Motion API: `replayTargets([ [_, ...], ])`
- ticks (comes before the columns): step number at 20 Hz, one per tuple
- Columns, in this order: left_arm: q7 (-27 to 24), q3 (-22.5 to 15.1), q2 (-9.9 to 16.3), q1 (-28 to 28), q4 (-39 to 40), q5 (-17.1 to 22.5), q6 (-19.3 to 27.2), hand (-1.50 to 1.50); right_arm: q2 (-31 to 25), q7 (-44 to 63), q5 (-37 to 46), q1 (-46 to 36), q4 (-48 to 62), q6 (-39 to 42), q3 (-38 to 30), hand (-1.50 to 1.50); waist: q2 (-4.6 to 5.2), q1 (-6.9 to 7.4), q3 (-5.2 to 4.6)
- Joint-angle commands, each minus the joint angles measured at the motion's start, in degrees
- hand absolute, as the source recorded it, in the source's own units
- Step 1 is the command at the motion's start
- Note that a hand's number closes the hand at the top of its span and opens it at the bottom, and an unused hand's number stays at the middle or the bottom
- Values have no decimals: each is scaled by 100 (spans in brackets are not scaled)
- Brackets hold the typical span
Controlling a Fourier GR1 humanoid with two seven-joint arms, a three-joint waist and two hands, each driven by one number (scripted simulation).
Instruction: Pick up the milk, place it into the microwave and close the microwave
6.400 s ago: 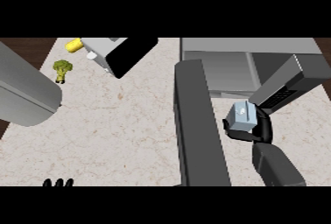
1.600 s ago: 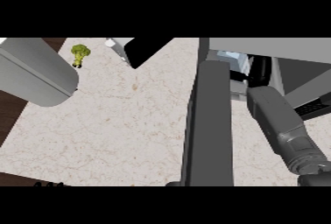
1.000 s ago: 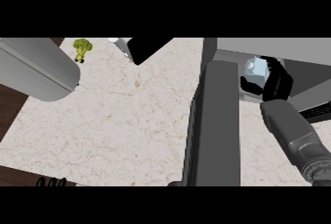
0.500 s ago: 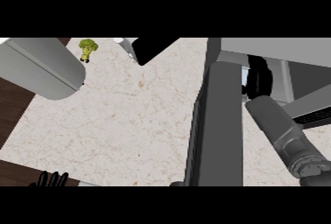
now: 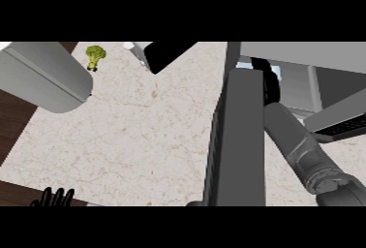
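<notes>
The microwave [image 5: 307, 52] stands at the upper right with its dark grey door [image 5: 236, 140] swung open, seen edge-on down the middle of the view. My right forearm [image 5: 297, 145] runs up past the door into the oven's opening. There my right hand [image 5: 267, 80] shows only as a black strip behind the door's top edge. Pale slivers of the milk carton [image 5: 277, 72] show beside it, with the hand curled round the carton. My left hand [image 5: 54, 196] rests open, fingers up, at the lower left edge.
A green broccoli floret [image 5: 94, 54] lies at the counter's far left. A big grey cylinder [image 5: 43, 72] leans over the left side. A black and white object [image 5: 163, 52] sits at the top centre. The speckled counter [image 5: 136, 135] ends at dark wood on the left.
My right arm has pushed the milk further up and into the microwave, behind the open door. The carton, plain earlier, is now mostly hidden. The left hand stays put.
</notes>
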Motion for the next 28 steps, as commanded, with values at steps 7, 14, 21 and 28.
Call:
replayTargets([
  [7,-54,-55,-77,75,110,-7,-3,-150,302,-835,-736,293,-535,1263,-703,-150,-93,-330,0],
  [14,-178,-115,-8,270,4,-130,-51,-150,360,-1630,-1215,893,-610,2308,-1152,-150,-161,-475,-5],
  [21,-102,119,105,448,-102,70,-80,-150,251,-2167,-1319,1358,-527,3134,-1257,-150,-279,-686,-23],
  [28,-150,-179,-109,608,-52,-237,107,-150,394,-2807,-1383,1939,-669,3664,-1292,-150,-366,-869,-33],
])
